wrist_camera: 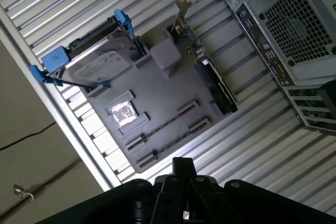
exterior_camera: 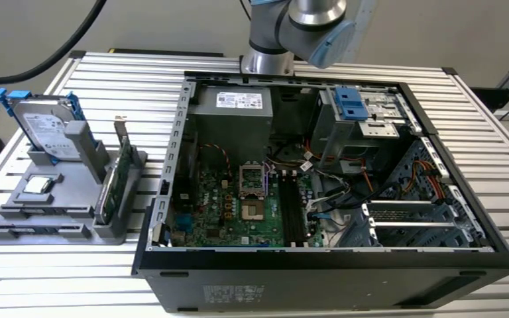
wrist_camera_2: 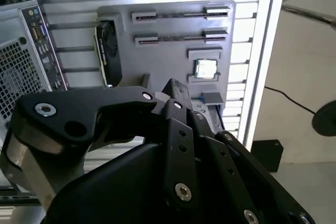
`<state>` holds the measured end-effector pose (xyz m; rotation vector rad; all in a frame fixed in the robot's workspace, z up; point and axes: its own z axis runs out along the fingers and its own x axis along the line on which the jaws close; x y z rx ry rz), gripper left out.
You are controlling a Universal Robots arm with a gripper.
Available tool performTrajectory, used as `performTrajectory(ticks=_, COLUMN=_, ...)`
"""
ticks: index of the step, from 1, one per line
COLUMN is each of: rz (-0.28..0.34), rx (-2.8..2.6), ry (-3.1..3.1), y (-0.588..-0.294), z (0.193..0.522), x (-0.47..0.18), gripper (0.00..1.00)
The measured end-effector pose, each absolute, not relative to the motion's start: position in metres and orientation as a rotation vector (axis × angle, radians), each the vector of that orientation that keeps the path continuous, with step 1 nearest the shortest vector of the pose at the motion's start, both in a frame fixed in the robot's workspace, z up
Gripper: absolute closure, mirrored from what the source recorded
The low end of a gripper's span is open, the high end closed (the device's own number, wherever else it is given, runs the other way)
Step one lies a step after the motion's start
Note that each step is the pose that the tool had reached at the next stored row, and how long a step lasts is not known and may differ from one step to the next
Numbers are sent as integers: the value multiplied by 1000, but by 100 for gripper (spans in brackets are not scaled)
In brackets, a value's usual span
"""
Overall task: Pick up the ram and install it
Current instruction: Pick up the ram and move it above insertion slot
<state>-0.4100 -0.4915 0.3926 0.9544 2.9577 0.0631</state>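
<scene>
The ram (wrist_camera_2: 170,16) is showing faintly as a thin dark strip sitting edge-up in a slot of the grey holder (wrist_camera_2: 168,56). The gripper (wrist_camera_2: 176,90) is hovering well above the holder, fingers pressed together, gripping nothing. A blue-railed hard drive (exterior_camera: 47,129) is standing on the holder. The open computer case (exterior_camera: 325,265) is lying beside the holder on the counter (exterior_camera: 130,73).
</scene>
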Motion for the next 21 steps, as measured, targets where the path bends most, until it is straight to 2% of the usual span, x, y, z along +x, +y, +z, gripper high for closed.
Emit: performTrajectory(ticks=21, rz=57, rx=1285, ry=2825, y=-492, z=393, x=-411, gripper=100)
